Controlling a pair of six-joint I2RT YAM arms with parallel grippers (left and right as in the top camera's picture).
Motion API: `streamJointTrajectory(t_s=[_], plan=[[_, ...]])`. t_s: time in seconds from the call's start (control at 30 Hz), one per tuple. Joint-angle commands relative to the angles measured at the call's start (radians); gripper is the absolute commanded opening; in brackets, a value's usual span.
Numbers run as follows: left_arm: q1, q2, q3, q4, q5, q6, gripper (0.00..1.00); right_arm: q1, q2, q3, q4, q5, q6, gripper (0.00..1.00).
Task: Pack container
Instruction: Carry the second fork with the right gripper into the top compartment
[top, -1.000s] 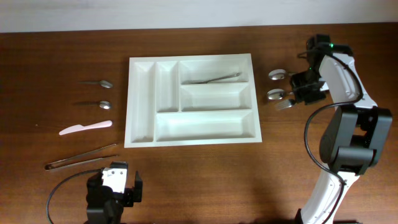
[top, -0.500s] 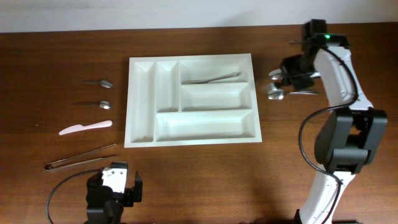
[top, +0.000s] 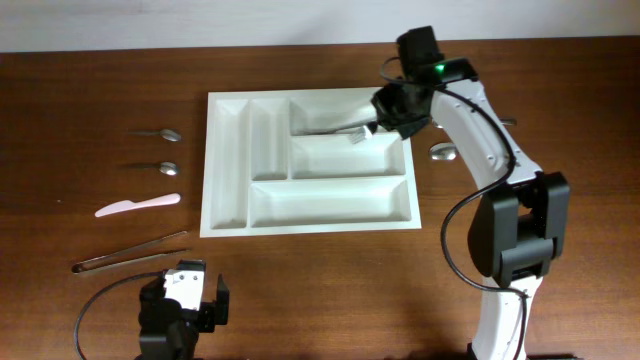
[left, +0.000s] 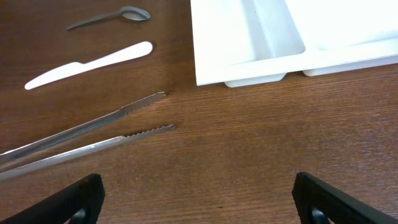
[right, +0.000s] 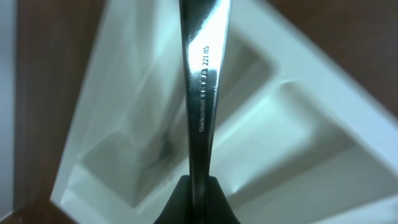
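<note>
The container (top: 330, 203), a white cutlery tray with several compartments, lies mid-table; a steel utensil (top: 335, 127) rests in its top long compartment. My right gripper (top: 378, 120) hovers over that compartment, shut on the handle of a steel fork (right: 202, 81), which points away over the container (right: 298, 124) in the right wrist view. The fork's tines show in the overhead view. My left gripper (top: 185, 300) sits at the near edge, open and empty (left: 200, 208), with the container's corner (left: 249, 37) ahead of it.
Left of the tray lie two spoons (top: 160, 133) (top: 158, 167), a pale knife (top: 138, 205) and metal tongs (top: 130, 253). The tongs (left: 87, 134) and knife (left: 87, 62) are just ahead of the left gripper. Two more spoons lie right of the tray.
My right gripper has swung left from the spoons beside the tray, carrying a fork over the tray's top right compartment. Two spoons stay on the table right of the tray. The left arm has not moved.
</note>
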Motion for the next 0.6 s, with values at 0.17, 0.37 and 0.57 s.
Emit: streamJointTrajectory(t_s=[0.17,0.37,0.57], plan=[[-0.005,-0.008,-0.003,0.0,0.004,0.013,0.99,0.065,-0.008,0.019,0.173,-0.005,0.058,0.04],[-0.005,-0.008,-0.003,0.0,0.004,0.013,0.99,0.106,-0.008,0.019,0.282,0.026,0.126,0.04],[-0.005,-0.008,-0.003,0.0,0.004,0.013,0.99,0.146,-0.007,0.018,0.261,0.185,0.319,0.04]])
